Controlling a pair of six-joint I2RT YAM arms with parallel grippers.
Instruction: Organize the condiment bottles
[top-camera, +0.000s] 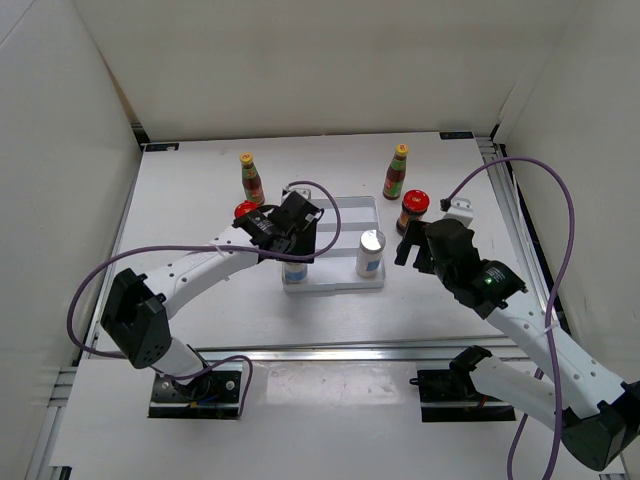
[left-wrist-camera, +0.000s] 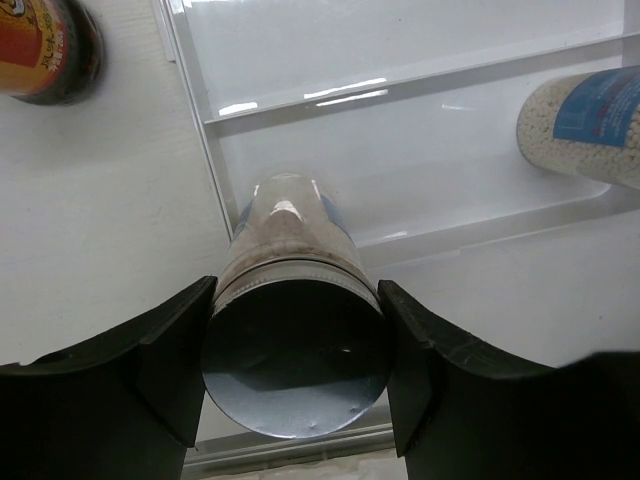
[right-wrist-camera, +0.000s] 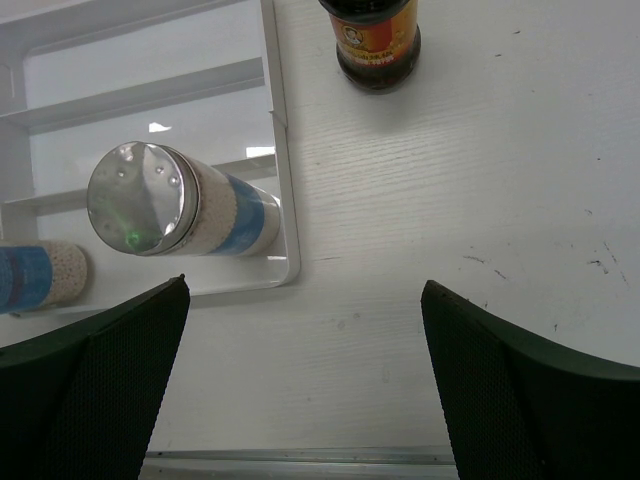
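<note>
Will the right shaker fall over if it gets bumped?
Probably, if bumped up high: the shaker stands tall and narrow. Lying down, its round body would likely roll, though the ridges of the tray might stop it. Its shiny metal lid looks slippery.

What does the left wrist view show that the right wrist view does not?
Only left wrist: the left fingers letting go of the left shaker at its silver top, and the left jar beside the tray. Only right wrist: the right fingers spread wide, and the right jar. Both: the tray, the right shaker, and the left shaker, though the right wrist view catches only part of it.
</note>
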